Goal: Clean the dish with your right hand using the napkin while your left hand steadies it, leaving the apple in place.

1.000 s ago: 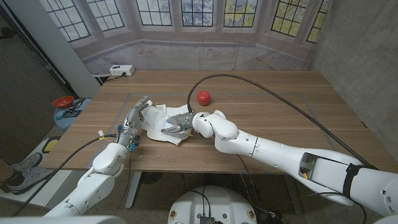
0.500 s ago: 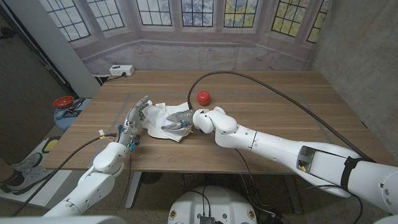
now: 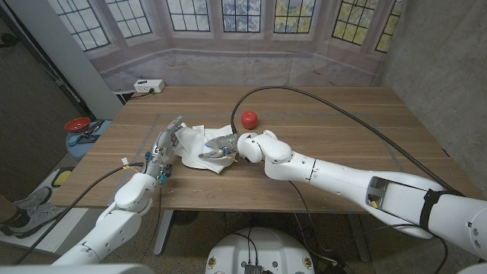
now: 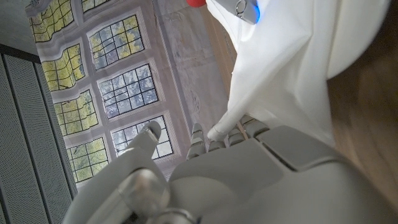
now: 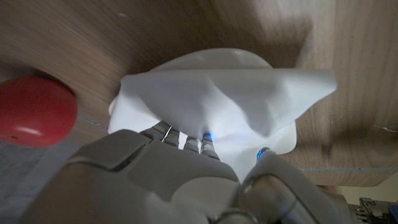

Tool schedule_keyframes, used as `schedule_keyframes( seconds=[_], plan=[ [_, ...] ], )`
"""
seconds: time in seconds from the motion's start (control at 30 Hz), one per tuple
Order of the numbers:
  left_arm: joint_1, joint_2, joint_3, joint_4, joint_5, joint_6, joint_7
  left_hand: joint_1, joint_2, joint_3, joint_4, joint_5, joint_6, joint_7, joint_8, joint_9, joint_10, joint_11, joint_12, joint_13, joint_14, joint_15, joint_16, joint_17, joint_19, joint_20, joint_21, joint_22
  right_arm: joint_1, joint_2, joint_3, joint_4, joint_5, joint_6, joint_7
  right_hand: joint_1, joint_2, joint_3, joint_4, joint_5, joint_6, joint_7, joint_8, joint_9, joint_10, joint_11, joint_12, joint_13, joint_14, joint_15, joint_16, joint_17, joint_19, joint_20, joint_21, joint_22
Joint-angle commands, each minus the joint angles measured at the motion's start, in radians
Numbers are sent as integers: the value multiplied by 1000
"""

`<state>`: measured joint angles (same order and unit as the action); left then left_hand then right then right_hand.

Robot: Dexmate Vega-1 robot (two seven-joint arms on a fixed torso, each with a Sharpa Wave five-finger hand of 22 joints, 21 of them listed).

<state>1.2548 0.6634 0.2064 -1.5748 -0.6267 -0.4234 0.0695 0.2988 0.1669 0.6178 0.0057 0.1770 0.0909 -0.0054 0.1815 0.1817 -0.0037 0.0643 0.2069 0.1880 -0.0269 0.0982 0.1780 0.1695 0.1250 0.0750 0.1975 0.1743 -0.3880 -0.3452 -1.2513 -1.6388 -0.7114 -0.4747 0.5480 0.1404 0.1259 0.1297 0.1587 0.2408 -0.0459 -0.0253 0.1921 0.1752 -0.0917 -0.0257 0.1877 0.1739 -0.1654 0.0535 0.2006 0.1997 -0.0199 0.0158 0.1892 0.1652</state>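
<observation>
A white napkin [image 3: 196, 146] lies crumpled over the white dish [image 5: 287, 139] at the table's left middle, hiding most of it. My right hand [image 3: 221, 147] presses down on the napkin [image 5: 217, 93] with its fingers stretched out on the cloth. My left hand [image 3: 165, 141] stands at the dish's left side, fingers stretched up along the edge and touching the napkin [image 4: 280, 68]. The red apple [image 3: 249, 119] sits on the table just behind my right hand, apart from the dish; the apple [image 5: 34, 112] also appears beside the dish in the right wrist view.
A black cable [image 3: 327, 106] arcs over the table from my right wrist toward the right. A white power strip [image 3: 149, 86] lies at the far left corner. A red bowl [image 3: 77, 124] stands off the table's left edge.
My right hand has slid the napkin a little toward the far side of the dish. The left hand and the apple have stayed put.
</observation>
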Motion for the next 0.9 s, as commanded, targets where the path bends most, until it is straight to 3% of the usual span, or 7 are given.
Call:
schedule_keyframes(
  seconds=[0.03,0.9],
  plan=[
    [-7,-3,5,13,-7,-6,-15,-10,0,4,7,-2,5,-3,6,2,-3,0,1,4,-1,-1,2,3,2,-1,0,2,-21,-38,-22,-123,-47,-43,40,-8,17,2,-2,6,7,4,5,5,8,3,6,6,4,3,5,-1,11,6,6,4],
    [10,-2,-7,26,-23,-30,-32,-17,-2,5,12,-3,6,-5,6,2,2,-2,3,4,0,-3,2,4,2,-2,0,2,-56,-67,-1,-253,-106,-35,157,-7,9,8,-16,14,35,-27,8,5,19,-25,6,6,19,-14,4,-7,24,2,6,4]
  ],
)
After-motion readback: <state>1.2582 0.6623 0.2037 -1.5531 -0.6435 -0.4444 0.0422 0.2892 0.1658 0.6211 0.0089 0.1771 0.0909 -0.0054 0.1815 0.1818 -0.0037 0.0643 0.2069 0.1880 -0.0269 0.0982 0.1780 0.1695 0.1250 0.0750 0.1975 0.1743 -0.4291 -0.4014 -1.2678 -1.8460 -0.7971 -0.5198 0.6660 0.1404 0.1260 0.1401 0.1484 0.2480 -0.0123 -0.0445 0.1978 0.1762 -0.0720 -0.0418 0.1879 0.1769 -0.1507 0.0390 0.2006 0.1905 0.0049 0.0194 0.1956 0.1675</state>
